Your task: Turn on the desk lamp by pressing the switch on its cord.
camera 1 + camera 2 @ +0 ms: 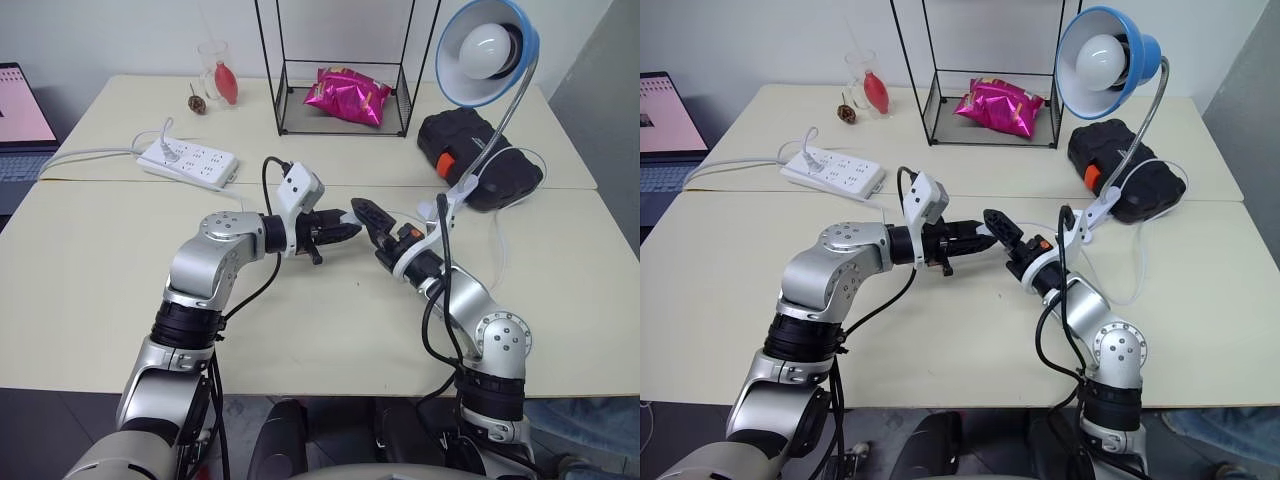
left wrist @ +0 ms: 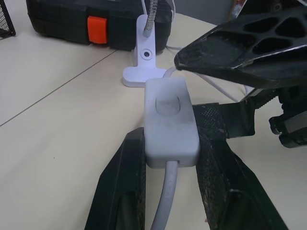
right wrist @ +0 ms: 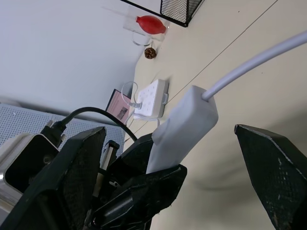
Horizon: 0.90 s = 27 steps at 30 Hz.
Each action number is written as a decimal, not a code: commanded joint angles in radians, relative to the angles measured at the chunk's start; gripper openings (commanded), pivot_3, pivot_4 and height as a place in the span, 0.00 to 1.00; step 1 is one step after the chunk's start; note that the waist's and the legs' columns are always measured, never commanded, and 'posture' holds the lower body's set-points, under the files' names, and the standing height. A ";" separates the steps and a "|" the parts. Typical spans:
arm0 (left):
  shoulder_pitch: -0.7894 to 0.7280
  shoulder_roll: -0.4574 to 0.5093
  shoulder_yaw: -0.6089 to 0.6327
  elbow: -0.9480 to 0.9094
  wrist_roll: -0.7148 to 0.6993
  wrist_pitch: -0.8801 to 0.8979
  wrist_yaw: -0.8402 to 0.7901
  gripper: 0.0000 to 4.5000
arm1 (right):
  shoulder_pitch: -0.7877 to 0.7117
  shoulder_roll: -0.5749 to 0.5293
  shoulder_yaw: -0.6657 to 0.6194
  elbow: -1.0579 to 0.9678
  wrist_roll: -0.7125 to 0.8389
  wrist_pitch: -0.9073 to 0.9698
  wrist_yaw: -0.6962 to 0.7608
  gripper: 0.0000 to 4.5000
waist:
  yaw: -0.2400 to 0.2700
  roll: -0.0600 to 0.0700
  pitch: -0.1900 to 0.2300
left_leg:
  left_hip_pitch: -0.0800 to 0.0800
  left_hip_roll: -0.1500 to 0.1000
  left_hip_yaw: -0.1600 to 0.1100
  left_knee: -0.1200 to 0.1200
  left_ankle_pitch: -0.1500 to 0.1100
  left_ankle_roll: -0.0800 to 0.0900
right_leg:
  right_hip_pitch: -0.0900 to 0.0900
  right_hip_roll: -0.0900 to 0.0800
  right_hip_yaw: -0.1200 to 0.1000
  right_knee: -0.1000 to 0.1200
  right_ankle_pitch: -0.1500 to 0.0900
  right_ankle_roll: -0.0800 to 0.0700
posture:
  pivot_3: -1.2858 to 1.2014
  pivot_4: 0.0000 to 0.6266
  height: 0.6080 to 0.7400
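The desk lamp (image 1: 487, 50) stands at the right with its blue-rimmed shade and white bulb facing me, and its white clamp base (image 2: 144, 60) rests on the table. My left gripper (image 2: 170, 141) is shut on the switch (image 2: 170, 117), a small white oblong held above the table with its rocker facing up. The cord (image 2: 165, 201) runs out of both ends of the switch. My right gripper (image 1: 372, 232) is open, tip to tip with the left one. One of its fingers (image 2: 240, 48) hovers just over the far end of the switch, the other (image 3: 72, 182) beside it.
A white power strip (image 1: 188, 162) lies at the back left. A black wire rack (image 1: 345, 70) holds a pink snack bag (image 1: 352, 96). A black case (image 1: 480, 155) with an orange latch sits behind the lamp base. A glass (image 1: 218, 72) and a laptop (image 1: 15, 120) stand far left.
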 commanded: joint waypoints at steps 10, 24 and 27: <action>-0.008 0.008 0.002 -0.064 -0.024 -0.011 0.010 0.24 | -0.022 0.018 0.018 0.010 0.072 -0.038 -0.024 0.60 | 0.000 0.000 0.000 | 0.000 0.000 0.000 0.000 0.000 0.000 | 0.000 0.000 0.000 0.000 0.000 0.000 | 0.52 0.24 1.00; 0.008 0.016 -0.004 -0.062 -0.018 -0.039 0.022 0.24 | -0.025 0.004 0.022 0.025 0.114 -0.058 -0.033 0.14 | -0.001 0.000 0.000 | -0.002 0.000 0.000 0.000 0.000 0.000 | -0.003 0.000 0.000 0.000 0.000 0.000 | 0.52 0.24 1.00; 0.010 0.017 -0.005 -0.064 -0.016 -0.044 0.024 0.24 | -0.026 0.002 0.023 0.031 0.126 -0.059 -0.035 0.14 | -0.001 0.000 0.000 | -0.007 0.000 0.000 0.000 0.000 0.000 | -0.008 0.000 0.000 0.001 0.001 -0.001 | 0.52 0.24 1.00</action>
